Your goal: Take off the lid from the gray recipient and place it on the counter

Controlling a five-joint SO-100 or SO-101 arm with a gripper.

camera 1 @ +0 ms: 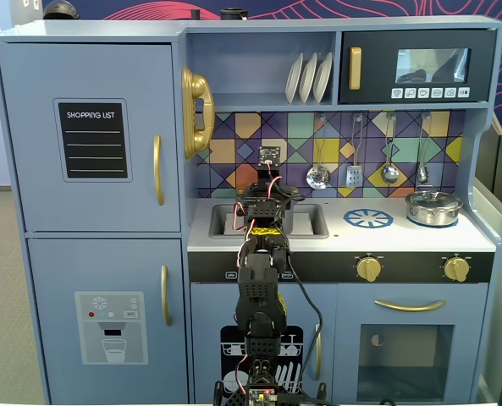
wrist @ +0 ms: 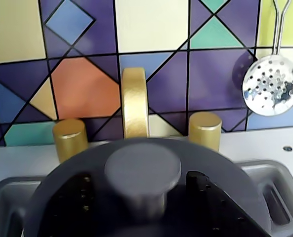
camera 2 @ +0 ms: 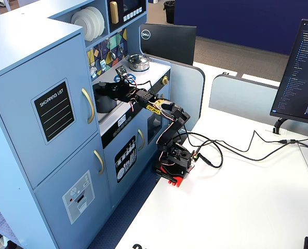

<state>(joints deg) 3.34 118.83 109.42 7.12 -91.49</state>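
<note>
gripper (wrist: 144, 197) astride lid (wrist: 77, 163) knob — fingers (wrist: 213, 197) apart, over the sink

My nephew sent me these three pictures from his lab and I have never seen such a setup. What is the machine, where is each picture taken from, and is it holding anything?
It is a small black robot arm standing on a white table, reaching into a blue toy kitchen. One fixed view faces the kitchen head-on; another looks from the side and above. The close-up comes from a camera riding on the arm's wrist.

On the white counter are a printed blue burner and a shiny steel pot.

In the wrist view, the flat round dark-gray lid with its knob fills the bottom, in front of a gold faucet. The black gripper fingers flank the knob, but whether they already clamp it cannot be told. The gray pot beneath is mostly hidden.
</note>
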